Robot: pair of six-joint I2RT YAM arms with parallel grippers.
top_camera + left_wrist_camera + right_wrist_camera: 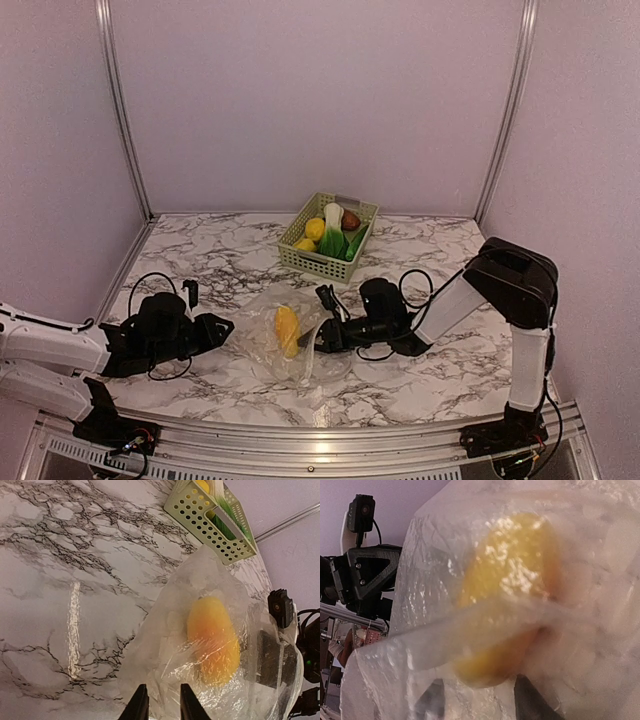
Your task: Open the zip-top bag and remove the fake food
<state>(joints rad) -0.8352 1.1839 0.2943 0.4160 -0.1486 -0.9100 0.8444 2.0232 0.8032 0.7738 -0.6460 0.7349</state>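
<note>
Just in front of the basket (pixel 315 262), on the side toward the arm bases, the zip-top bag (pixel 275 360) lies crumpled on the marble table (pixel 220 260). A narrow strip of bare marble separates it from the basket's front wall. One mango (pixel 287 330) remains inside the bag, lying lengthwise and pointing toward the basket. The lemon (pixel 314 229), leafy vegetable (pixel 333 214), green pod (pixel 357 242) and brown piece (pixel 350 220) sit in the basket.

On the bag's side below the basket's right corner, the right gripper (pixel 322 338) has pushed into the plastic. In the right wrist view its fingers (pixel 530 702) show dimly through the film, spread apart. The mango's end hangs just above the gap, and a fold of the bag's rim crosses in front. Whether the fingers touch the fruit cannot be told.

Left of the bag and well left of the basket, the left gripper (pixel 228 328) hovers low with its jaws slightly parted, closed on nothing, just short of the bag's crinkled edge.

Marble lies bare to the left of the basket and to its right. The bag's near edge comes close to the table's front rail.
</note>
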